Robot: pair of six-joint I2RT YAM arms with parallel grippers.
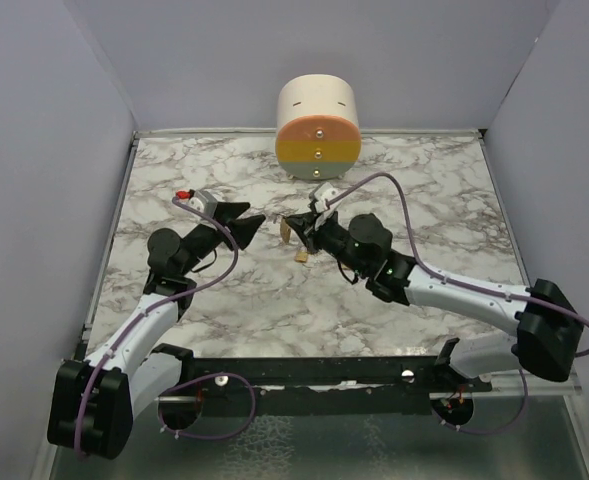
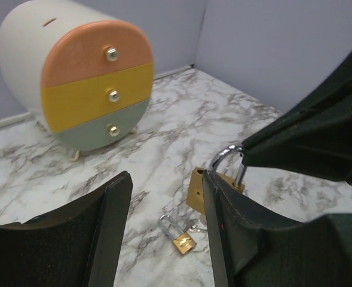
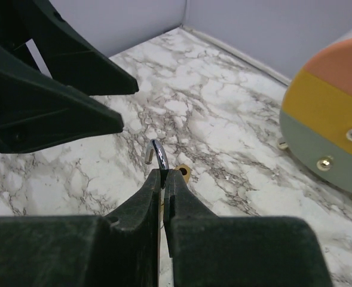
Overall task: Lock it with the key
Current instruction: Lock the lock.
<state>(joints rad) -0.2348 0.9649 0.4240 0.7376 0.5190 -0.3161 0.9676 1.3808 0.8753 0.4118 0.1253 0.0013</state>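
From above, the white-and-grey marbled bench (image 1: pixel 424 200) carries a cream, round-topped drawer unit (image 1: pixel 317 120) with orange, yellow and green fronts, set against the back wall. In the middle the two arms meet nose to nose. The left tool (image 1: pixel 257 226) and the right tool (image 1: pixel 292 222) stand just apart. A squat brass padlock (image 1: pixel 287 234) sits at the right tool's tip, and a much smaller brass lock (image 1: pixel 301 258) lies on the bench just nearer the arms.

The left wrist view shows the left tool released. Its black fingers (image 2: pixel 107 239) are parted, with only the bench and the smaller brass lock beyond the gap between them (a silvery bit beside it may be a key, too small to tell). The brass padlock sits just past the right-hand finger, its silver steel shackle (image 2: pixel 225 153) pinched by the right tool.

The right wrist view agrees: the right tool is clenched on the shackle. One leg of the loop seems to end free, so the padlock reads as not yet snapped shut. Its body hangs clear of the bench.

By my judgement the task is at an early stage. The padlock is gripped and presented, but no key shows in either tool or seated in the body. Fetching, inserting and turning it all remain. No brand, label or writing can be read anywhere.
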